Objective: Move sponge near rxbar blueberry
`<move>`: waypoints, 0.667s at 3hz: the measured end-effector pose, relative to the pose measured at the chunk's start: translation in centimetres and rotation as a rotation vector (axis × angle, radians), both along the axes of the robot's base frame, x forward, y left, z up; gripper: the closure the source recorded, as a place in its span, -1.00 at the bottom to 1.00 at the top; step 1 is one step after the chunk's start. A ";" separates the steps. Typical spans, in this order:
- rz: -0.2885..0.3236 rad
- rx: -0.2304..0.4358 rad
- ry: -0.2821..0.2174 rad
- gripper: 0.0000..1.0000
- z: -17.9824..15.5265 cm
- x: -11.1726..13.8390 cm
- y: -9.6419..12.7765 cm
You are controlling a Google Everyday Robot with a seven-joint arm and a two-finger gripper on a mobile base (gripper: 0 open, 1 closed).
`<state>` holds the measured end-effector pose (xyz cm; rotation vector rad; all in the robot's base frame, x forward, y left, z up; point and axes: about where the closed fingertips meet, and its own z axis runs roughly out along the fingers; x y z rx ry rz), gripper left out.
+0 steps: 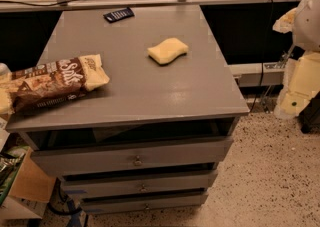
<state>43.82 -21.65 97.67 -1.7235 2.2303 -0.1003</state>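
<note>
Sponge (pixel 168 51) lay flat on the grey desk (pixel 165 96), right of centre, nothing touching it. Rxbar blueberry (pixel 119 15) lay at the far edge of the desk, left of the sponge and well apart from it. Brown-and-cream snack bag (pixel 55 83) lay on the desk's left side, hanging past the left edge. Pincer (pixel 297 88) hung off the desk's right side, away from everything; wide open. Three drawers (pixel 135 160) sat below, slightly pulled out.
</note>
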 end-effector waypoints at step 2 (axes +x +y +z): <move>0.034 0.034 -0.033 -1.00 -0.4 1.6 1.0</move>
